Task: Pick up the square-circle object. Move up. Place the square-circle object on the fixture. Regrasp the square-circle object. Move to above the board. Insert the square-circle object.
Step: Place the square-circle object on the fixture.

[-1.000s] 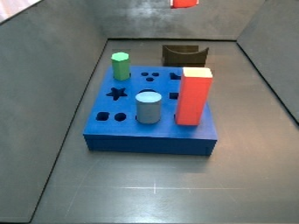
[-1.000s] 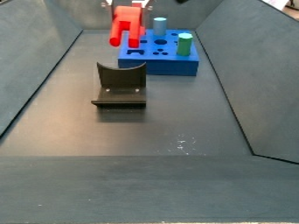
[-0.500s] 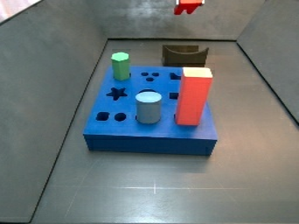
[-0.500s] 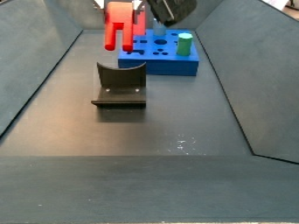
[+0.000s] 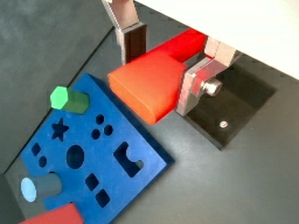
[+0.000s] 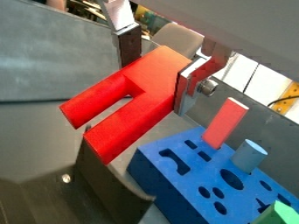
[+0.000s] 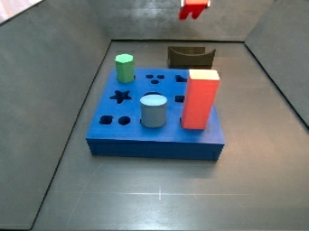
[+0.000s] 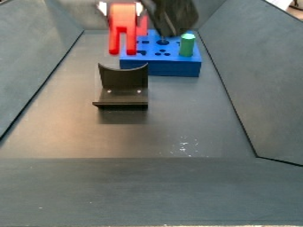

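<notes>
The square-circle object [image 5: 158,74], a bright red blocky peg with a forked end [image 6: 111,114], is held in the air by my gripper [image 5: 162,77], which is shut on it. A silver finger [image 6: 190,83] presses on each side of it. In a side view the peg [image 8: 122,27] hangs above and just behind the fixture [image 8: 120,86], apart from it. In a side view it shows at the top edge [image 7: 193,9], over the fixture [image 7: 186,57]. The blue board [image 7: 157,131] lies in front of the fixture.
On the board stand a green hexagonal peg [image 7: 125,68], a grey cylinder [image 7: 154,111] and a tall orange-red pillar [image 7: 201,99]. Star, round and square holes [image 5: 73,156] are open. Sloping grey walls [image 8: 42,80] enclose the floor.
The gripper with the red peg has come down slightly over the fixture, and its dark body has come into a side view. Everything on the board has stayed put.
</notes>
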